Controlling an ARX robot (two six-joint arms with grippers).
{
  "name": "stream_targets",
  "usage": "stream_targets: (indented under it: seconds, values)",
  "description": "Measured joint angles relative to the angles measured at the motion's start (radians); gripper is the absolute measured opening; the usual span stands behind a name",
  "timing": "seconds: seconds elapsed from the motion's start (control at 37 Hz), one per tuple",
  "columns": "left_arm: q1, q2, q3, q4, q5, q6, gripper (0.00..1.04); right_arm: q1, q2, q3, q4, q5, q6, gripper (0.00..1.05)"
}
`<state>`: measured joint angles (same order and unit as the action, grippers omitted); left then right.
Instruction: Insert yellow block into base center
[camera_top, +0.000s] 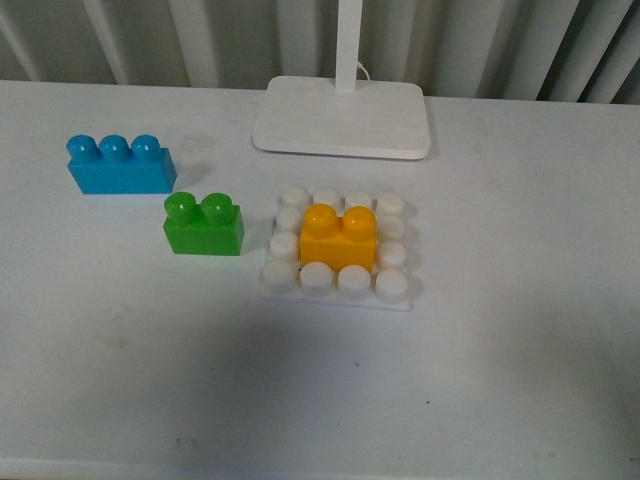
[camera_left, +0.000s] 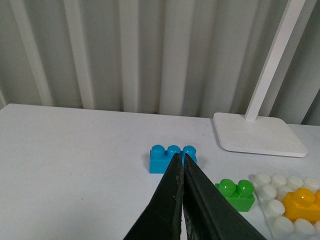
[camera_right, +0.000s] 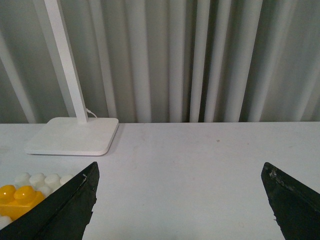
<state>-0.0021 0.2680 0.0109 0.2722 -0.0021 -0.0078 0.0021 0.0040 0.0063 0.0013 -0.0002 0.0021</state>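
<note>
Yellow block (camera_top: 338, 238) sits seated on the middle studs of the base (camera_top: 337, 292), with a ring of white studs showing around it on all sides; its two round studs face up and its long side runs left to right in the front view. We see the base lying flat on the white table (camera_top: 520, 330), nearest the camera of all the objects.

Just beside the base, to its left, stands the green block (camera_top: 204, 225) (a two-stud brick, upright, not touching the base). Farther back and to the left, well apart from the base, we find the blue block (camera_top: 121, 164) with three studs. At the far edge of the table rests the lamp foot (camera_top: 343, 117), its pole rising in front of the pleated curtain (camera_top: 480, 45).

Neither arm appears in the front view. In the left wrist view, the left gripper (camera_left: 181, 192) has its two dark fingers pressed together with nothing between them. In the right wrist view, the right gripper (camera_right: 182, 202) is spread wide and grasps nothing.
</note>
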Motion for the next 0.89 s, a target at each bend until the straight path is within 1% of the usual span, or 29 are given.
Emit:
stream_targets:
  seconds: [0.27,0.35,0.38,0.89]
  values:
    - [0.000,-0.092,0.000,-0.092,0.000,0.000,0.04,0.000,0.000,0.000,0.000,0.000,0.000,0.95]
    - [0.000,-0.217,0.000,-0.251,0.002,0.000,0.04,0.000,0.000,0.000,0.000,0.001,0.000,0.95]
    - [0.000,-0.246,0.000,-0.263,0.002,0.000,0.04,0.000,0.000,0.000,0.000,0.001,0.000,0.95]
    - [0.000,-0.264,0.000,-0.270,0.002,0.000,0.04,0.000,0.000,0.000,0.000,0.000,0.000,0.95]
